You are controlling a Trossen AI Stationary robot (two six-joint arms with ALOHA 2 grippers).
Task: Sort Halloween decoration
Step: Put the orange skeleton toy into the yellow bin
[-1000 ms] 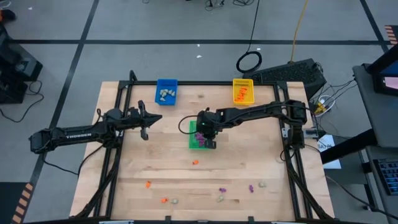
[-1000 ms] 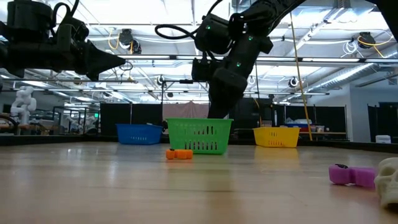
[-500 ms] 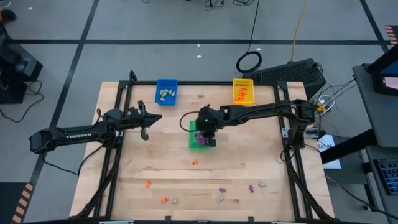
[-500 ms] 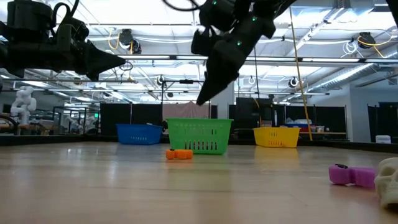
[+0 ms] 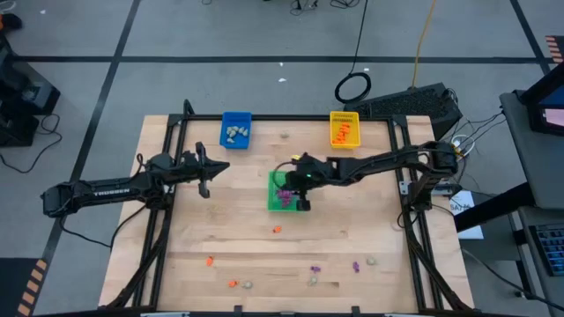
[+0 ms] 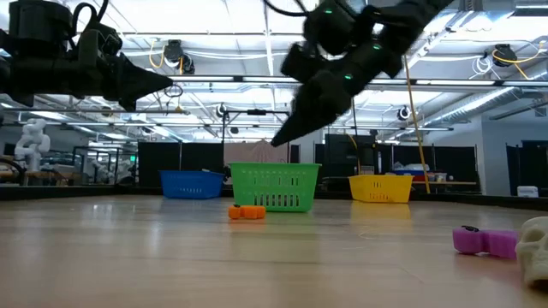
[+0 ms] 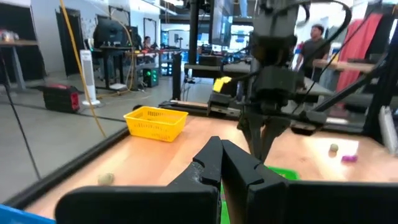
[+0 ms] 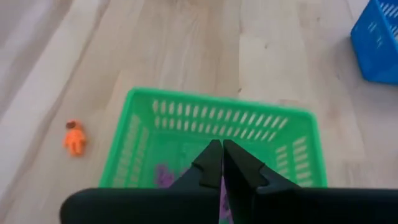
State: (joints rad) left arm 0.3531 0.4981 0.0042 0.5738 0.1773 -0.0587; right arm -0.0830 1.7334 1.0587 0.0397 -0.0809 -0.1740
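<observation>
The right gripper (image 5: pixel 300 189) hangs above the green tray (image 5: pixel 275 203) near the middle of the table (image 5: pixel 220 238), its two dark fingers (image 8: pixel 211 163) pressed together with nothing between them — the wrist view looks straight down past them into the tray, where purple trinkets (image 8: pixel 166 175) lie on the floor of the mesh. The low view shows the same gripper (image 6: pixel 287 135) tilted, its tip above the green tray's rim (image 6: pixel 274 168) and clear of it.

The left gripper (image 5: pixel 214 171) waits well above the table's left half, fingers (image 7: pixel 214 163) closed and empty.

Along the far edge, the blue tray (image 5: pixel 235 129) holds pale grey-white pieces (image 5: pixel 235 134) and the yellow tray (image 5: pixel 345 128) holds orange ones (image 5: pixel 345 133). A lone pale piece (image 5: pixel 285 136) sits on the bare wood between those two trays.

More decorations are on the open table: an orange figure (image 5: pixel 277 229) just nearer the front edge than the green tray, and — scattered close to the front edge — an orange piece (image 5: pixel 210 261), another orange one (image 5: pixel 232 283) beside a pale one (image 5: pixel 248 284), a pale piece (image 5: pixel 312 281), two purple ones (image 5: pixel 315 268) (image 5: pixel 356 265) and a pale one (image 5: pixel 372 261) toward the right corner.
</observation>
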